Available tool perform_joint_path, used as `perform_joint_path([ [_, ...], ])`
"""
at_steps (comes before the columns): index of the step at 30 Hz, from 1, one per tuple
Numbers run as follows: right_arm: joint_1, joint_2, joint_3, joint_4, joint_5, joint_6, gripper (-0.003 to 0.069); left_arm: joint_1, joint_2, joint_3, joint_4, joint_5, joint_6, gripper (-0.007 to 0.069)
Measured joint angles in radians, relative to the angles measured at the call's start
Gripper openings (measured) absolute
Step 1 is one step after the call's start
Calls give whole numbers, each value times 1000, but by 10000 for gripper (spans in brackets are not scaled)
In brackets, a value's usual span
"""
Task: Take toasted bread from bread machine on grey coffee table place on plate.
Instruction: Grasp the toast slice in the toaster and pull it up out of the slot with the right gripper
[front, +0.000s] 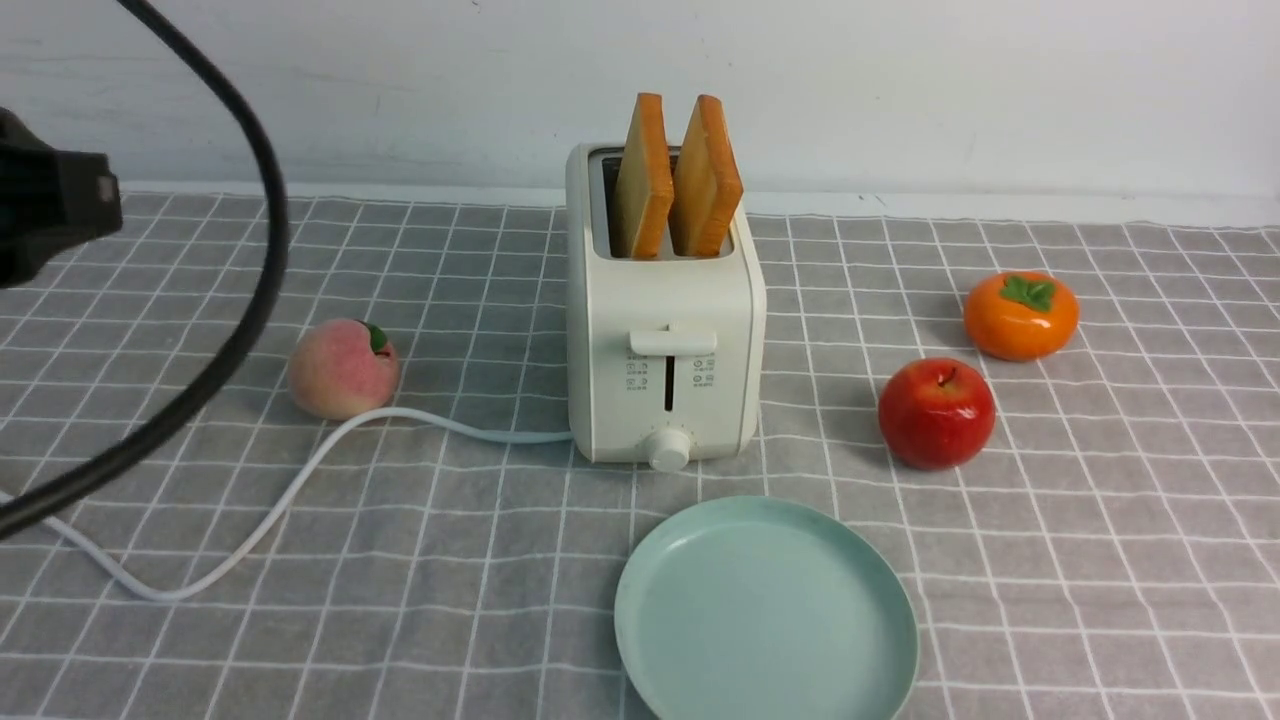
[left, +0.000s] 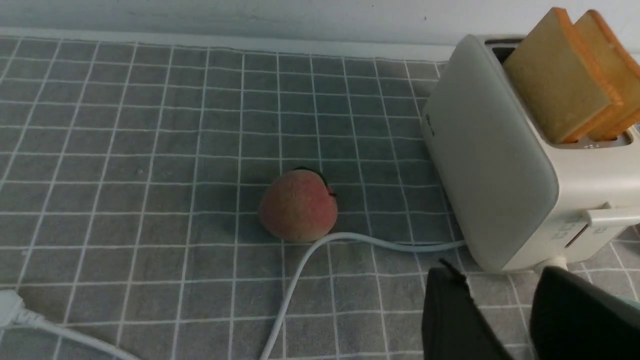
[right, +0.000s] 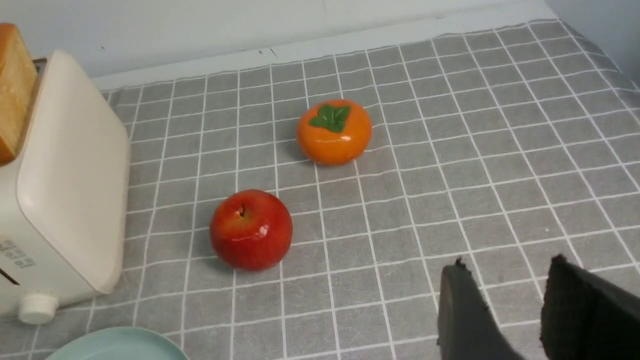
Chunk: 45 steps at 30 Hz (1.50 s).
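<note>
Two square, golden-faced toast slices (front: 643, 180) with orange-brown crusts stand on edge, one in each slot of the cream-white two-slot toaster (front: 665, 340). Their lower halves are hidden inside it. The toaster stands on the grey, white-checked cloth bench (front: 1100, 560). Just in front lies the round mint-green plate (front: 765, 610), its glossy face bare and its near rim cut off by the front view's edge. The toaster's white cord (front: 300, 480) trails left, touching a pink peach (front: 342, 368). A red apple (front: 937, 413) and an orange persimmon (front: 1020, 315) sit to the right.

Only the left tool shows in the front view. In the wrist views only the black fingertips appear. The left tool (left: 500, 272) and the right tool (right: 507, 262) each stand parted, gripping nothing, above the cloth.
</note>
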Motion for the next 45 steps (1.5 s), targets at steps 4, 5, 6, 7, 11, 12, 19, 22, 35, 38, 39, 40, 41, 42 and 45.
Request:
perform_joint_path([
  [4, 0, 9, 0, 111, -1, 0, 240, 0, 11, 40, -122, -14, -12, 237],
  [5, 0, 13, 0, 146, 0, 0, 240, 0, 11, 44, -144, -16, -12, 237],
  [6, 0, 20, 0, 182, 1, -1, 240, 0, 10, 49, -182, -19, -12, 237],
  [7, 0, 29, 0, 218, 2, -4, 240, 0, 10, 50, -219, -19, -8, 237],
  [11, 0, 109, 0, 390, 1, -9, 240, 0, 3, 52, -347, -28, 30, 237],
  [12, 0, 143, 0, 449, 0, -35, 240, 0, -2, 58, -388, -30, 48, 237],
  [19, 101, 367, 0, 808, -4, -496, 240, -146, -12, 96, -420, -42, 95, 237],
  [22, 155, 457, -14, 926, 3, -668, 240, -255, -12, 97, -359, -43, 113, 237],
  [35, 191, 746, -452, 752, 53, -607, 312, -446, -12, 98, -241, 64, 116, 237],
  [38, 224, 814, -563, 719, 50, -548, 358, -446, -12, 98, -241, 73, 116, 237],
  [39, 243, 838, -596, 703, 53, -541, 375, -446, -12, 98, -241, 73, 116, 237],
  [40, 269, 864, -636, 683, 57, -537, 395, -446, -12, 98, -241, 73, 116, 237],
  [41, 292, 890, -671, 664, 63, -534, 412, -446, -12, 98, -241, 73, 116, 237],
  [42, 310, 917, -700, 645, 71, -531, 425, -446, -12, 98, -241, 73, 116, 237],
  [45, 358, 984, -800, 601, 94, -488, 468, -446, -12, 98, -241, 73, 116, 237],
])
